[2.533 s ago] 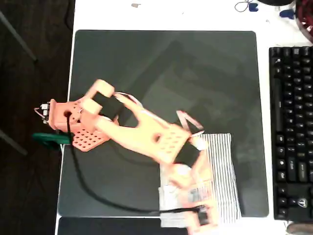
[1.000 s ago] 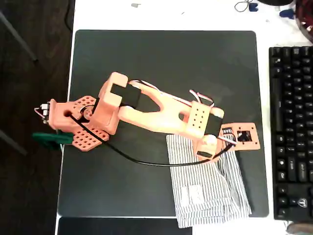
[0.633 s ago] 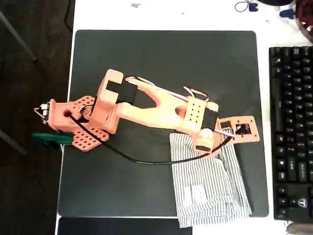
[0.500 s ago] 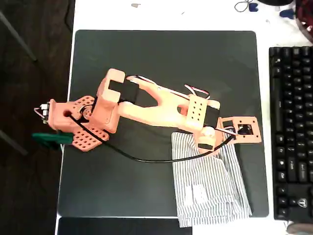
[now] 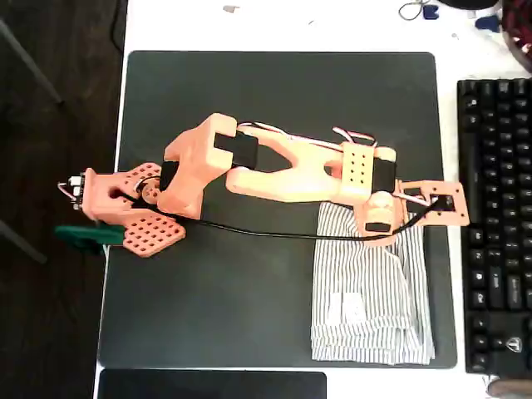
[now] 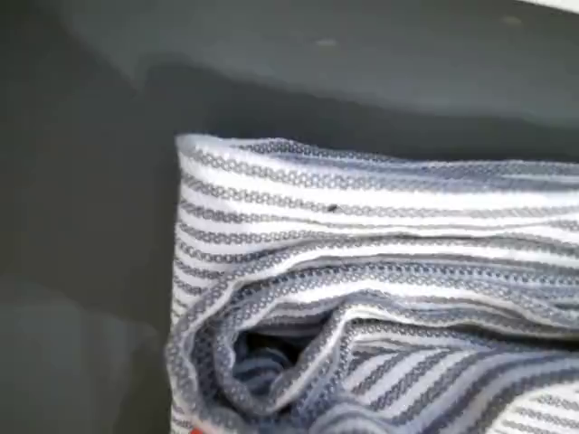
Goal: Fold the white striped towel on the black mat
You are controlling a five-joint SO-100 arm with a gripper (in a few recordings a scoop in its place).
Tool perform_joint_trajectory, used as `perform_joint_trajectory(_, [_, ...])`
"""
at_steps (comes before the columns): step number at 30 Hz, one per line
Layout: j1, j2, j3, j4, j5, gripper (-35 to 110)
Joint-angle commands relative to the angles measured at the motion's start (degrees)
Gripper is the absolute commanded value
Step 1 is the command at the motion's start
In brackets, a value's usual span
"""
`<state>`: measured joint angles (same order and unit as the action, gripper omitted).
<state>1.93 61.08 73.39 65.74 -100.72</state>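
In the overhead view the white striped towel (image 5: 370,299) lay folded in layers in the lower right part of the black mat (image 5: 274,108), its lower edge just at the mat's bottom border. It was a rumpled rectangle with fine dark pinstripes running top to bottom and a small pale label patch near its middle. The orange arm (image 5: 283,166) reached from the left of the frame across the mat, and the gripper (image 5: 382,226) sat over the towel's upper edge. Whether its fingers were parted or closed on the cloth could not be told. The wrist view showed the towel (image 6: 380,289) bunched into soft folds, hem doubled over, against the dark mat (image 6: 90,181).
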Motion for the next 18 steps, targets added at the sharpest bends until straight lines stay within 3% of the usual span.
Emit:
perform_joint_trajectory(1, [-2.81,2.29,-0.26,-0.18,0.44,1])
perform_joint_trajectory(9, [0.26,5.1,0.53,-1.41,2.46,16])
perform_joint_trajectory(18, [5.27,29.44,21.18,1.49,4.39,4])
